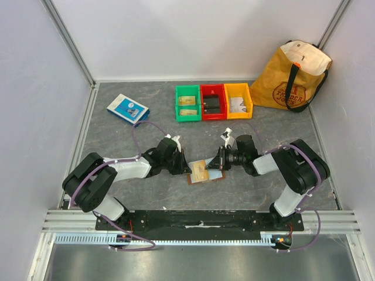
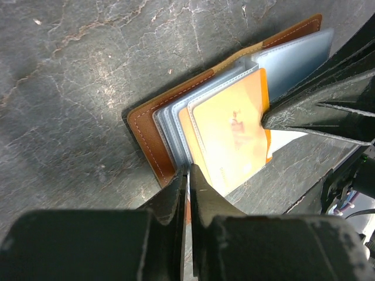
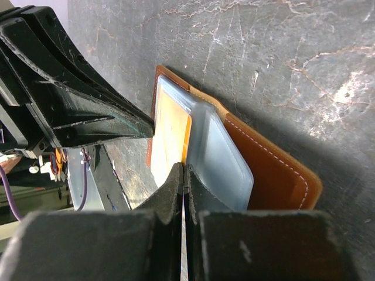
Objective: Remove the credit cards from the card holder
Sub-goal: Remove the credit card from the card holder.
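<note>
You see the brown leather card holder (image 1: 206, 172) lying open on the dark worktop (image 1: 263, 126). Its pale blue-grey sleeves are fanned, and the tan-gold credit cards (image 2: 231, 137) overlap inside them.

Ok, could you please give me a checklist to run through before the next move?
1. Jaws of left gripper shut on sleeve edge of card holder: ok.
2. Jaws of right gripper shut at edge of top credit card: ok.
3. Right jaws hold card alone, not sleeve too: cannot tell.
4. Holder lies open on table: ok.
5. Underneath, second credit card tucked in its sleeve: ok.
</note>
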